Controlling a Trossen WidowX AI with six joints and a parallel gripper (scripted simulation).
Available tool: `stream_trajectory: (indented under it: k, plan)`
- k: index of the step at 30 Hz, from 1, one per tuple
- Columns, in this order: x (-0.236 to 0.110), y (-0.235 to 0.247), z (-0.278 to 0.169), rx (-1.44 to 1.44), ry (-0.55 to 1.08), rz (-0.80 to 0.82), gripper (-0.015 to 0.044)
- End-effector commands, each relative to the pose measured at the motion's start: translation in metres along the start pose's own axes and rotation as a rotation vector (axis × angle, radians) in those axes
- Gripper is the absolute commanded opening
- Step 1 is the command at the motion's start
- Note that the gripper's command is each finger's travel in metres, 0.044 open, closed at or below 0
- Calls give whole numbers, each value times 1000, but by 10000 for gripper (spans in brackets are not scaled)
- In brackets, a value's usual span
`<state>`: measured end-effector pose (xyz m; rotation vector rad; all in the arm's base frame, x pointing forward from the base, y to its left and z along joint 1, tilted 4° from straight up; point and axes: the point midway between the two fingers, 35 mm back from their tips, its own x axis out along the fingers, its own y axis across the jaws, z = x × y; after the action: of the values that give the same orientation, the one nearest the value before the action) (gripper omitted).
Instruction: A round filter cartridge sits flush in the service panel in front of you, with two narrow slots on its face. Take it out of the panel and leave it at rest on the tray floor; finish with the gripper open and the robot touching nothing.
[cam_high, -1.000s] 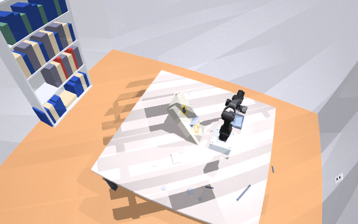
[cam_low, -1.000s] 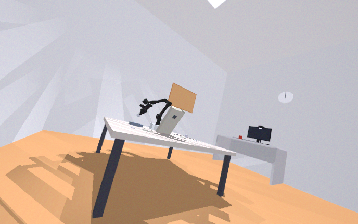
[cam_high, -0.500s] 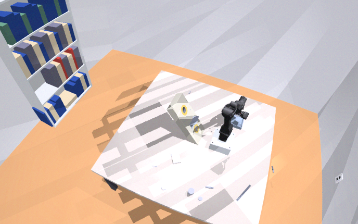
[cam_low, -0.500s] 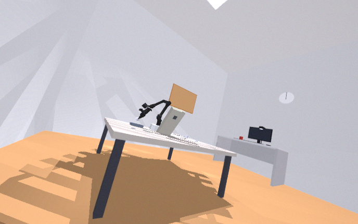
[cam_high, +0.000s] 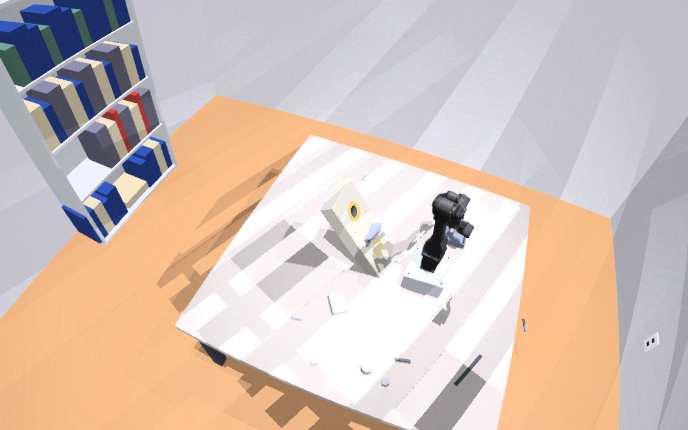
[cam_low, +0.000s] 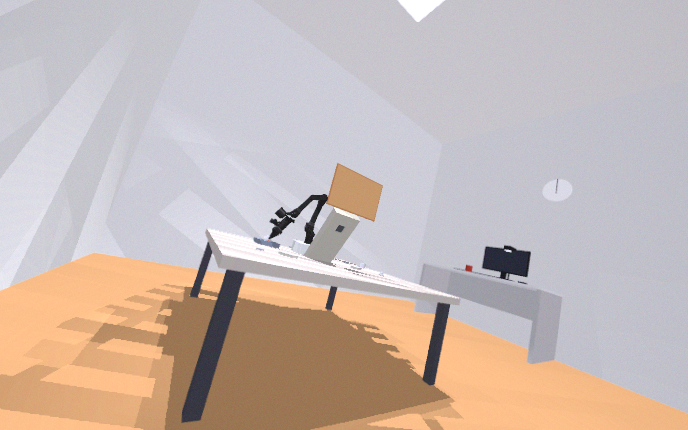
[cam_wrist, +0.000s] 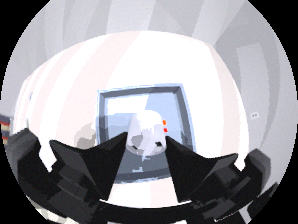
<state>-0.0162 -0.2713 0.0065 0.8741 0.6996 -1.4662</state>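
Cartridge (cam_wrist: 148, 137) gripped over tray (cam_wrist: 113, 106), wrist-only

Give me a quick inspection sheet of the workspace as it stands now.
Surface: white table, striped with shadow.
Job's things: filter cartridge out of the service panel, gripped above the blue tray; not yet resting on the tray floor.
Clutter: small discs, a flat card, short bars scattered on the table.
Grippers: gripper shut on the filter cartridge.
Cables: nothing seen.
Surroundings: bookshelf, side desk with monitor, wall outlet.
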Motion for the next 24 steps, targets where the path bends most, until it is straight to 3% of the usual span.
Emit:
stream_trajectory:
  k: [1, 14, 17, 21, 24]
  plan:
    - [-1, 0, 2, 0, -5, 0, 105]
    - [-1, 0, 2, 0, -5, 0, 440]
    - [-7, 0, 8, 0, -6, 0, 440]
    - [-53, 0, 34, 0, -6, 0, 440]
    - [-62, 0, 37, 0, -6, 0, 440]
